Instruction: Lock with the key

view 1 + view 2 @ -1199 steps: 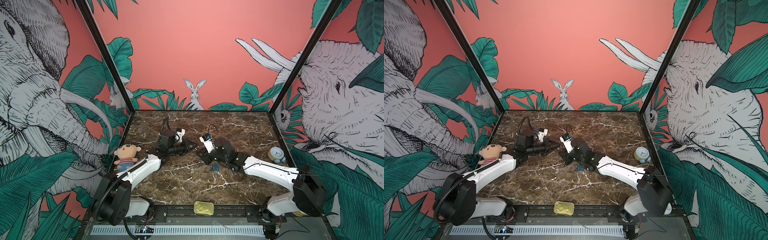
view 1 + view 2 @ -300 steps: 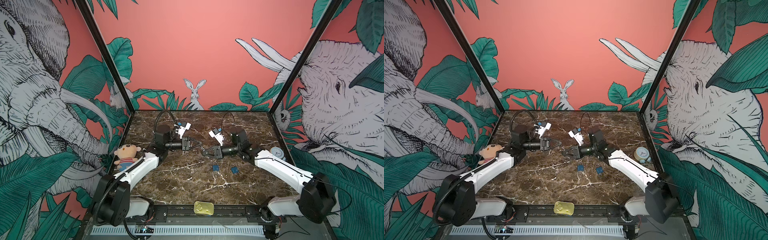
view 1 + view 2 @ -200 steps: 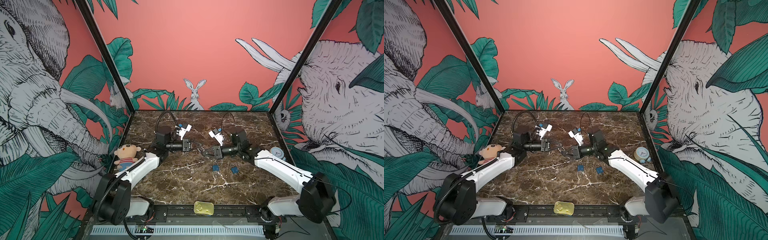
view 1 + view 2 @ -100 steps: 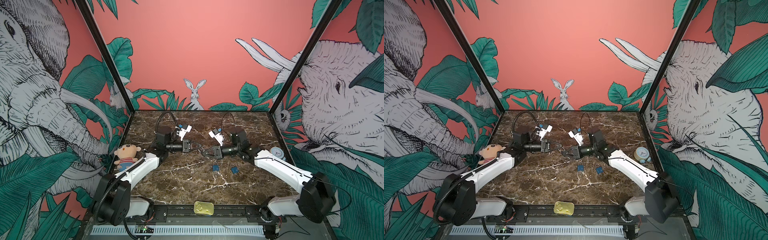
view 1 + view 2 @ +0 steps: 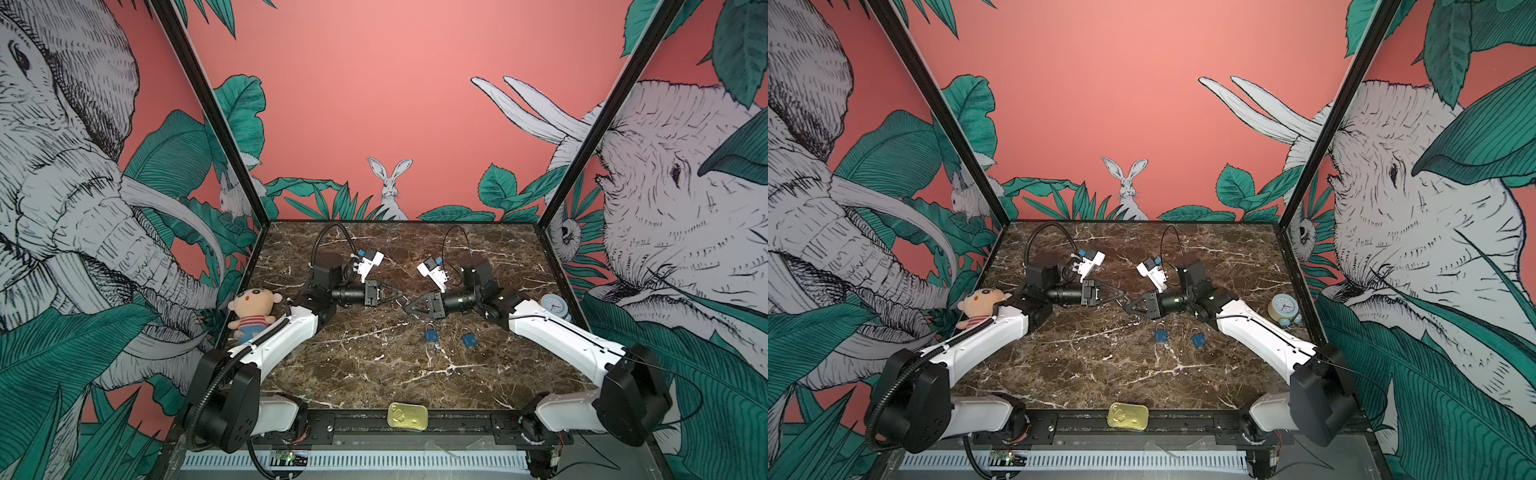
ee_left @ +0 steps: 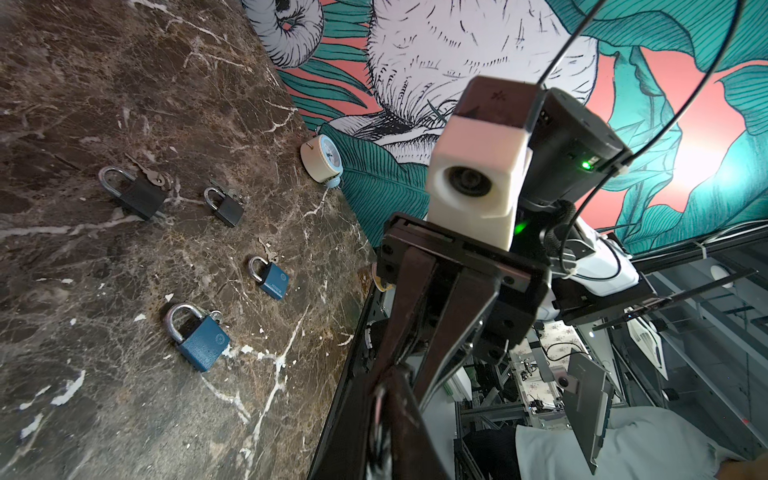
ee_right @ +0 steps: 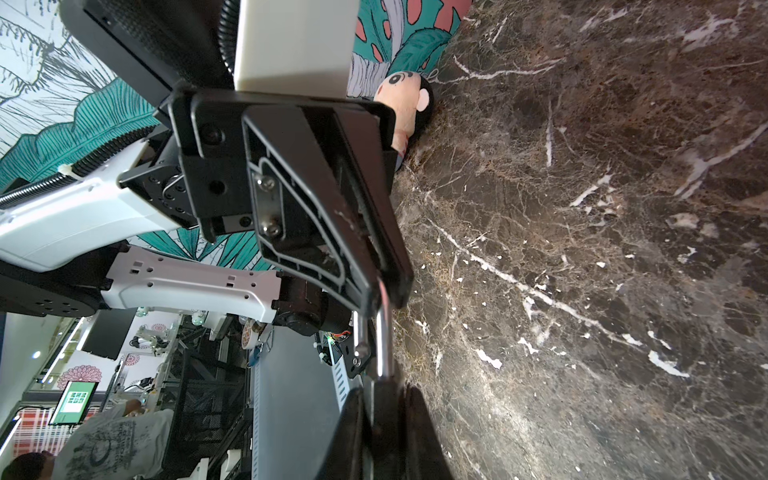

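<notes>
My two grippers meet tip to tip above the middle of the marble table (image 5: 374, 374). The right gripper (image 7: 384, 395) is shut on a dark padlock body. Its silver shackle (image 7: 384, 328) sticks out toward the left gripper (image 7: 384, 291), which is slightly open around the shackle's bend. Both top views show the left gripper (image 5: 400, 299) (image 5: 1122, 296) and the right gripper (image 5: 406, 308) (image 5: 1127, 306) touching. The left wrist view shows its own jaws (image 6: 382, 411) blurred and nearly together. A key (image 6: 153, 176) lies by a black padlock (image 6: 137, 197) on the table. Any key in the held padlock is hidden.
Two blue padlocks (image 5: 431, 336) (image 5: 469, 340) lie on the table below the right arm. The left wrist view also shows a small black padlock (image 6: 226, 210). A pale clock (image 5: 555, 305) stands at the right wall, a plush doll (image 5: 253, 307) at the left wall, and a gold tin (image 5: 407, 415) on the front rail.
Both arms rose from the table to mid-air earlier. The left gripper's fingers, spread a second and a half ago, are closing on the shackle. Neither arm has shifted much since.
</notes>
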You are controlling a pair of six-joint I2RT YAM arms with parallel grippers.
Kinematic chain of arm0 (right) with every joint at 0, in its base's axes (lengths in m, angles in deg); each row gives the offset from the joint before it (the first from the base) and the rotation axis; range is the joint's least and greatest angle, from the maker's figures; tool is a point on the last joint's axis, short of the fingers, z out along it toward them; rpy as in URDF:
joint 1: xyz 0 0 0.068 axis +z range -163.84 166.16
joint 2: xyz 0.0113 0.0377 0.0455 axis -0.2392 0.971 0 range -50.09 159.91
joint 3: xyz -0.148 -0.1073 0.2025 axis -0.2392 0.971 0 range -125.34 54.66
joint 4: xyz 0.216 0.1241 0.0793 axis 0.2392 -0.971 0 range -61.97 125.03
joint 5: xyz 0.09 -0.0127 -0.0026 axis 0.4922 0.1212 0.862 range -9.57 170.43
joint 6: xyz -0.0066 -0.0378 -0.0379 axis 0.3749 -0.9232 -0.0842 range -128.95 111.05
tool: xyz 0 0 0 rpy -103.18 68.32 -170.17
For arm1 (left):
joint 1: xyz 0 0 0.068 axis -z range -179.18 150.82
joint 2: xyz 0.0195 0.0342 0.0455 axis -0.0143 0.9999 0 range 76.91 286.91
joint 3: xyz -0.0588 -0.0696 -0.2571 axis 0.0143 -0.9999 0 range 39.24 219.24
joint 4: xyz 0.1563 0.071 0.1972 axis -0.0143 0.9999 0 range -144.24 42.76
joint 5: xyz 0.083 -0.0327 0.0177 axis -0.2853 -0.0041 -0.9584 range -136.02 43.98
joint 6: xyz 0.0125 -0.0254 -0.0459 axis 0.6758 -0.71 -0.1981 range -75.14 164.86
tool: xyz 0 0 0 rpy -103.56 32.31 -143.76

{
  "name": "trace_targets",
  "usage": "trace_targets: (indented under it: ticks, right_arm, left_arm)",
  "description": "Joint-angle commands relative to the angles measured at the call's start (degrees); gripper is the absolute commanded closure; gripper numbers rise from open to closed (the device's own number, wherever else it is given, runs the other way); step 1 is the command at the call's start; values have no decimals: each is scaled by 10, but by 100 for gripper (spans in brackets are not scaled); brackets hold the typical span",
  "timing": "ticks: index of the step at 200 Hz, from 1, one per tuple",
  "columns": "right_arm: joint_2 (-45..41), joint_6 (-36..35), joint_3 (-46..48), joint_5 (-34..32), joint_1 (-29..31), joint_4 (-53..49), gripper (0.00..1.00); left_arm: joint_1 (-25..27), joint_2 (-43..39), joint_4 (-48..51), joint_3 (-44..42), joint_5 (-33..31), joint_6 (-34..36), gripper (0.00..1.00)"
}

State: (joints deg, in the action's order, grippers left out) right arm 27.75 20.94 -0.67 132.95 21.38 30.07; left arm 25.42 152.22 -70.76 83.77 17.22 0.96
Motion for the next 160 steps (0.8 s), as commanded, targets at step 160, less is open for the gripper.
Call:
trace_targets:
  ticks: [160]
  right_arm:
    - [-34,182,22,111,-3,232,100]
  left_arm:
    - [-3,14,1,-23,4,41,100]
